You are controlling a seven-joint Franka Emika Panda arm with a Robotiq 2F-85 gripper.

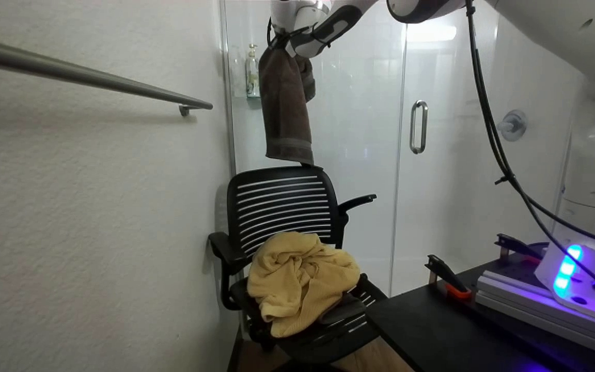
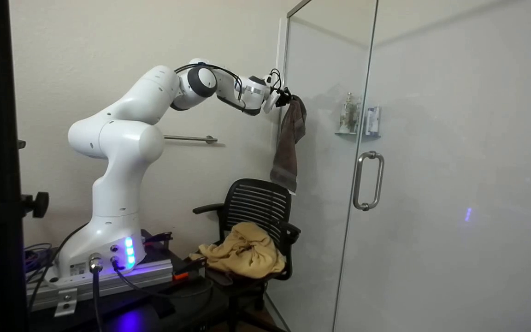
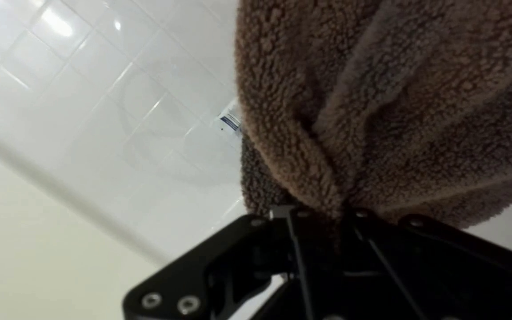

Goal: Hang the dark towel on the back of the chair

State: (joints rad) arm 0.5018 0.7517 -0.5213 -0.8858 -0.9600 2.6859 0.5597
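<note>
Where my wrist view fills with fabric, I see a dark brown, deep-piled towel, creased where it gathers; in both exterior views it hangs long and narrow, with a flatter band close to its lower hem. Below is a black office-style armchair with a slatted backrest, and on the seat I have a crumpled mustard-yellow cloth (a dark piece of fabric pokes out from under it). The white jointed arm I drive is mounted at a flat-topped black desk carrying a silver metal rail. Around it I make out a pale textured wall with a round brushed-metal bar, and a clear glass shower door with a looped metal handle. My black two-fingered end effector is clamped on the towel, its tips pinching the upper end, and the rest drops below them. In both exterior views the hem shows right by the top of the backrest; whether the two touch, I cannot tell.
</note>
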